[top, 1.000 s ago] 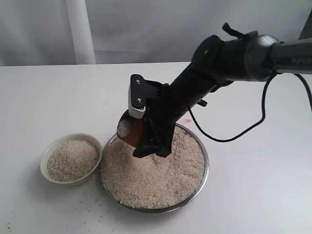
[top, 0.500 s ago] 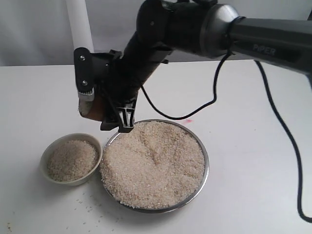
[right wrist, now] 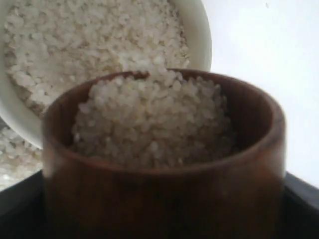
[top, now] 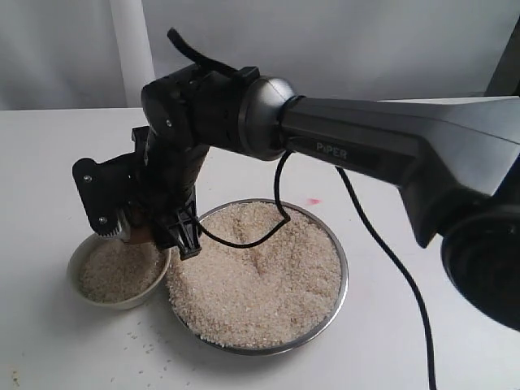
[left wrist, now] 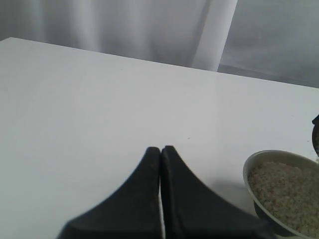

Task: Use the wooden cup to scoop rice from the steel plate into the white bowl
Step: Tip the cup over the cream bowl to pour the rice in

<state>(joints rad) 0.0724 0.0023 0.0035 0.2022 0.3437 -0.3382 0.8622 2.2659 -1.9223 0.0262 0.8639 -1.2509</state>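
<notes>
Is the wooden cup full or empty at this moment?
Full. The right wrist view shows the wooden cup holding rice heaped up to its rim, with the white bowl just beyond it.

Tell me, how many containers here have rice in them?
3: the steel plate in the middle, the white bowl left of it, and the wooden cup held above that bowl.

White table [top: 49,162], pale curtain [top: 366,49] behind.

A: What's the cup [right wrist: 164,179] made of?
B: Brown wood, smooth, a bit shiny. The rice [top: 268,276] is dry and grainy.
A: And the plate [top: 345,276]?
B: Shiny metal. The bowl [right wrist: 201,40] is smooth and white, maybe china. The surface [top: 49,162] is matt white.
</notes>
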